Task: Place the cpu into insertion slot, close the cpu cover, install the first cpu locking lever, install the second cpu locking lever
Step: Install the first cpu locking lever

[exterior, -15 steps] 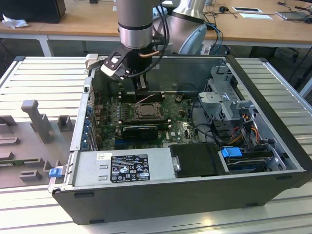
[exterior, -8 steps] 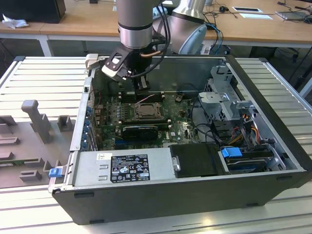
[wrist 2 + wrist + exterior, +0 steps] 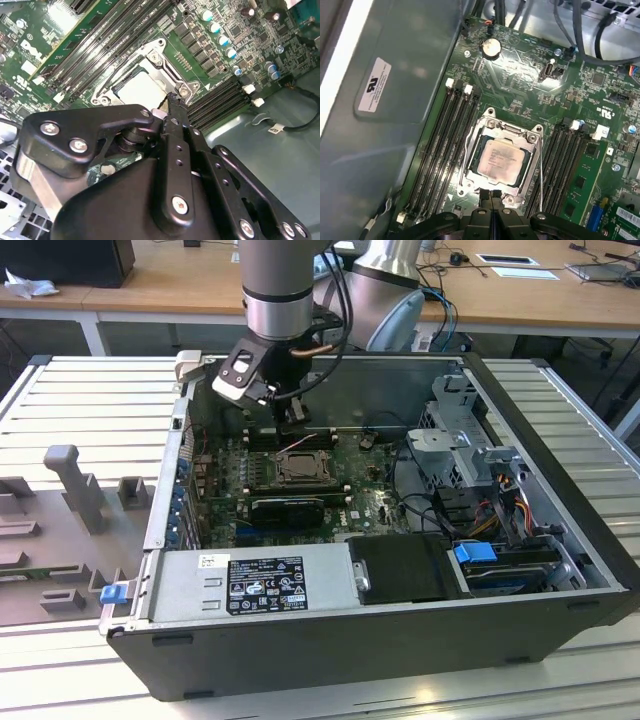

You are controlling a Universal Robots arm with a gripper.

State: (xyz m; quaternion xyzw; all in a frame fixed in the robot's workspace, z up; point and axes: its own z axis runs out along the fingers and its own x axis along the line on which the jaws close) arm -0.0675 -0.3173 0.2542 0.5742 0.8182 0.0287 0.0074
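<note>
The cpu (image 3: 500,159) (image 3: 141,89), a pale silver square chip, lies flat in the insertion slot (image 3: 298,468) on the green motherboard (image 3: 520,100). The cpu cover (image 3: 510,131) (image 3: 165,70), a silvery frame plate, lies down around the chip. Thin wire levers run along two opposite sides of the socket (image 3: 540,165) (image 3: 465,150). My gripper (image 3: 491,194) (image 3: 169,102) (image 3: 296,418) hovers at one edge of the socket, its black fingers pressed together with the tips close to the frame's rim. Whether they touch it is unclear.
Long black memory slots (image 3: 440,145) (image 3: 565,165) flank the socket on both sides. The open computer case has a grey power supply (image 3: 250,585), a black drive cover (image 3: 405,570) and a metal drive cage (image 3: 470,450) with cables at the exterior view's right.
</note>
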